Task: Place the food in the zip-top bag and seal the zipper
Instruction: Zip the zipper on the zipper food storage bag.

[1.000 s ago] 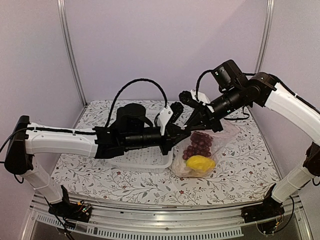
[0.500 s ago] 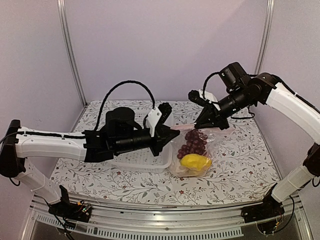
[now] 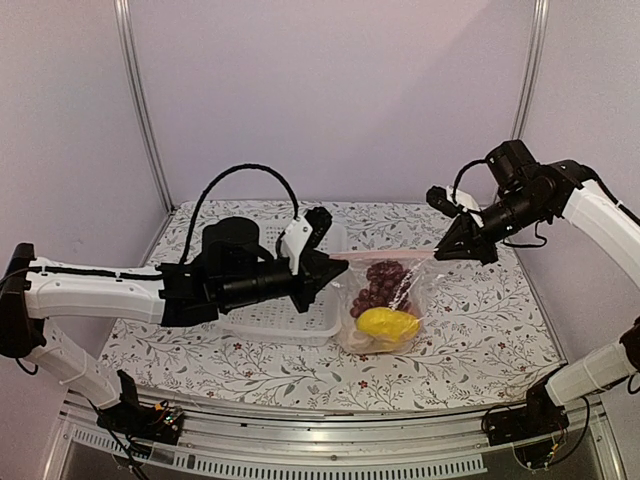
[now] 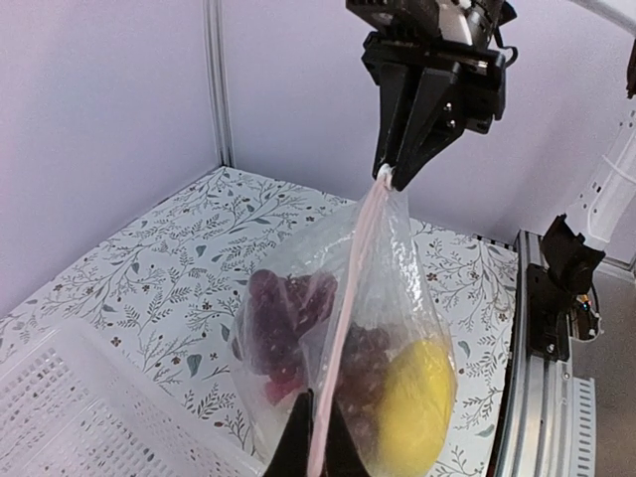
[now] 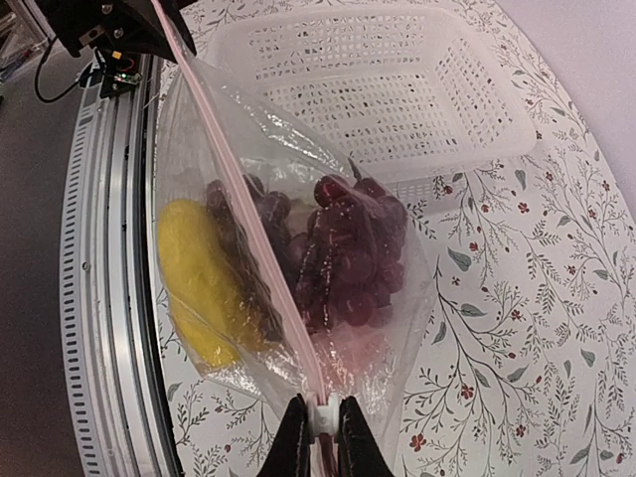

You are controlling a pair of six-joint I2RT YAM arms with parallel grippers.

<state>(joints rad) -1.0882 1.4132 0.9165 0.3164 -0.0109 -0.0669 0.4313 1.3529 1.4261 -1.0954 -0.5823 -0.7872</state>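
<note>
Floral-print table [image 3: 480, 330] carries a white basket [image 3: 280, 322]; just beside it hangs the zip-top bag [image 3: 400, 300], with the grape bunch [image 3: 378, 285] and a yellow piece [image 3: 388, 323] inside. Both the left gripper [image 3: 322, 262] and the right gripper [image 3: 445, 252] are pinched tight on opposite ends of the zipper [image 3: 385, 256] — stretched taut between them. To seal well, I judge, one end anchors while the other slides along, pressing the strip — level, never slack.
</note>
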